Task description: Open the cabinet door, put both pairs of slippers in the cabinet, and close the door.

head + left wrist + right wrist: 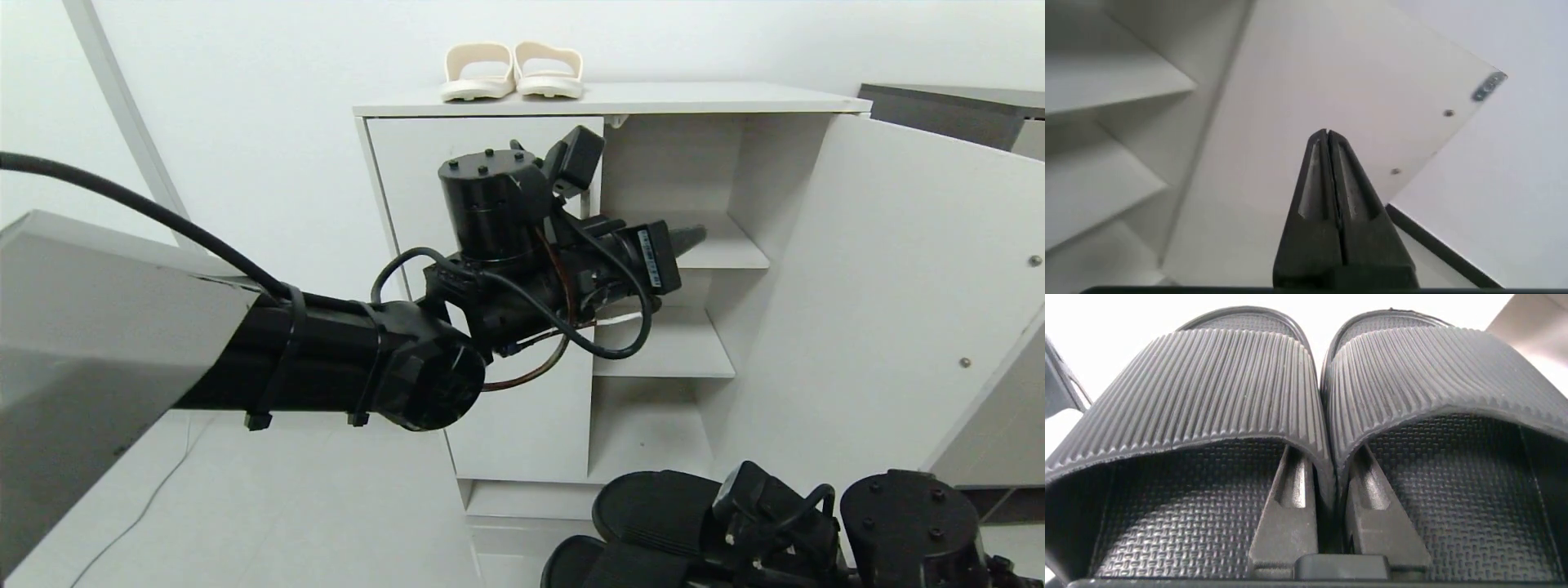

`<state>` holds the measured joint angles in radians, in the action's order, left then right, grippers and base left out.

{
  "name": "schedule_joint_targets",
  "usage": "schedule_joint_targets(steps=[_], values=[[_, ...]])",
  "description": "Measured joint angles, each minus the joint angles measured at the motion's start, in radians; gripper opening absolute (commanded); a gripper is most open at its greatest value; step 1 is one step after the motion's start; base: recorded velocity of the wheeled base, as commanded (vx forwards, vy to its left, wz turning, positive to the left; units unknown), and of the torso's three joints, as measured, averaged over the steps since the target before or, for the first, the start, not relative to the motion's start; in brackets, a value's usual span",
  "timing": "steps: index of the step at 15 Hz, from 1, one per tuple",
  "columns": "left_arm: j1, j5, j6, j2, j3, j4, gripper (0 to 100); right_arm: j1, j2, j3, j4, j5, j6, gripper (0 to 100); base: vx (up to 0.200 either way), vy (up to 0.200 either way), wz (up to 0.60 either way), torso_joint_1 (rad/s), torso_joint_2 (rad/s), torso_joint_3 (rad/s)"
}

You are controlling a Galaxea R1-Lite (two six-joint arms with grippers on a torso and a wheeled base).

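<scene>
The left hand (1327, 139) was seen pressed fully shut, its two fingers (1310, 188) flush together and nothing held between them. In the head view it was placed just toward 1 o'clock from centre, with its tip in front of the open half of the cabinet (612, 100), beside the upper shelf. The right hand (1328, 469) was clamped on the black slippers (1233, 384). One finger was set inside each slipper, and the two adjoining inner walls were pinched between them. In the head view this pair was held at 5 o'clock, low in front of the cabinet and outside it.

Two pairs of slippers were counted, four slippers in all. The cream slippers (514, 72) were set side by side on the cabinet top at 12 o'clock. Two doors were counted: the open door (898, 310), swung wide at 3 o'clock, and the closed door (408, 180) at 11 o'clock. Two shelves (727, 245) were counted in the open half, dividing it into three compartments.

In the head view the black slippers were cut off by the bottom edge and partly covered by the right wrist. The closed door was largely hidden behind the left arm, and most of the left hand was masked by its own wrist.
</scene>
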<state>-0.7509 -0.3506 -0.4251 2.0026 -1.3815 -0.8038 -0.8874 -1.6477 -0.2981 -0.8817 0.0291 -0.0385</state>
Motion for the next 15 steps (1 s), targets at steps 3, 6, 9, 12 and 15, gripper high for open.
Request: schedule_joint_targets(steps=[3,6,9,12,15], values=[[0.044,0.077,0.034,-0.087,0.038,0.064,0,0.031,0.0,-0.017,-0.003,-0.003,-0.002,0,0.0,0.0,0.0,0.0,0.0,0.0],[0.114,0.169,0.086,-0.294,0.144,0.262,0,0.067,0.002,-0.033,-0.023,-0.007,-0.004,0,0.0,0.0,0.0,0.0,0.0,0.0],[0.185,0.331,0.158,-0.605,0.321,0.477,0,0.089,0.001,-0.035,-0.051,-0.007,-0.004,0,0.0,0.0,0.0,0.0,0.0,0.0],[0.27,0.558,0.26,-0.929,0.551,0.585,0,0.096,0.001,-0.037,-0.052,-0.008,-0.004,0,0.0,0.0,0.0,0.0,0.0,0.0],[0.472,0.683,0.323,-1.235,0.759,0.637,0,0.106,0.001,-0.038,-0.052,-0.009,-0.002,0,0.0,0.0,0.0,0.0,0.0,0.0]])
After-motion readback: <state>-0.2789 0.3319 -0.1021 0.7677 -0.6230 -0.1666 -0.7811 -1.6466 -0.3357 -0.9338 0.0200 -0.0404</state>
